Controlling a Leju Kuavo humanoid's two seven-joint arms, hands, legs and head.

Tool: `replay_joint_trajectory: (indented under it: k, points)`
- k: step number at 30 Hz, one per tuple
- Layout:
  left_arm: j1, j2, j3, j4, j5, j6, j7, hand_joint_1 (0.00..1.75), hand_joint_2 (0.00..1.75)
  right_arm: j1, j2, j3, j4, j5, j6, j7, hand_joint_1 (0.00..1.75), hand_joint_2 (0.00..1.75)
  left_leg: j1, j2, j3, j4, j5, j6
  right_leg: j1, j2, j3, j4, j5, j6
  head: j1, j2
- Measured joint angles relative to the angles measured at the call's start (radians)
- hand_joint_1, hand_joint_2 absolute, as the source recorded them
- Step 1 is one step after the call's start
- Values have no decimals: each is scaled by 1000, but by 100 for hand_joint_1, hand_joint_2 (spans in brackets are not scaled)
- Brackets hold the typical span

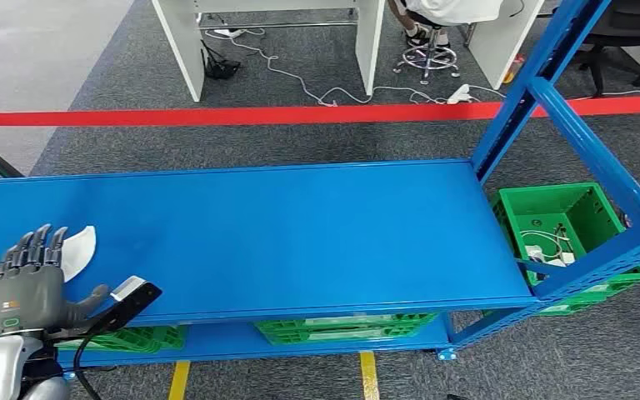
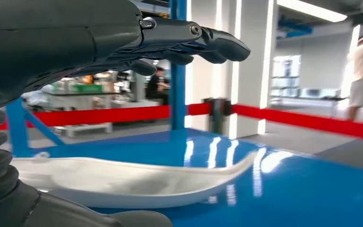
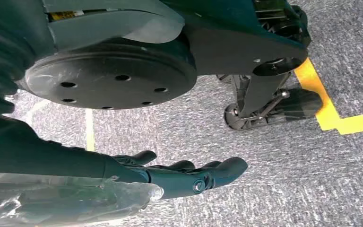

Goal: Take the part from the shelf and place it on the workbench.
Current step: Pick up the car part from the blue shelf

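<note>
Head view: my left hand (image 1: 25,287), fingers spread and holding nothing, hovers over the white curved part (image 1: 79,248), whose length runs leftward beneath it on the blue shelf (image 1: 300,233).

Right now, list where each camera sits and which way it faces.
Head: high on the body, looking down at the blue shelf; left hand over the white part.
Left wrist: behind the left hand, looking along the shelf over the part; shares these with head.
Right wrist: on the hanging arm, facing carpet; right hand.
</note>
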Motion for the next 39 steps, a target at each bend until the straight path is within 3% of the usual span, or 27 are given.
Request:
replay_joint_trajectory:
  k: [12, 27, 31, 39]
  points:
    - [-36, 25, 133, 143, 25, -47, 19, 0, 175, -2, -2, -8, 0, 20, -1, 6, 0, 175, 2, 0, -3, -2, 1, -1, 3, 0, 3, -10, 3, 1, 0, 0]
    - [-79, 9, 197, 233, 39, -114, 27, 1, 175, -3, -2, -22, -7, 43, -15, 9, 0, 175, 2, 0, -1, -2, -1, 1, 3, -1, 7, -14, 3, 1, 0, 0]
    - [-87, 1, 210, 246, 44, -116, 26, 173, 175, -3, -2, -28, -9, 47, -15, 9, 0, 175, 2, 0, 1, -2, -1, 1, 3, -1, 8, -14, 3, 1, 0, 0]
    - [-82, -9, 215, 265, 35, -110, 15, 175, 175, -3, -2, -33, -11, 52, -15, 9, 0, 175, 2, 0, 1, -2, 0, 0, 3, -1, 8, -14, 3, 1, 0, 0]
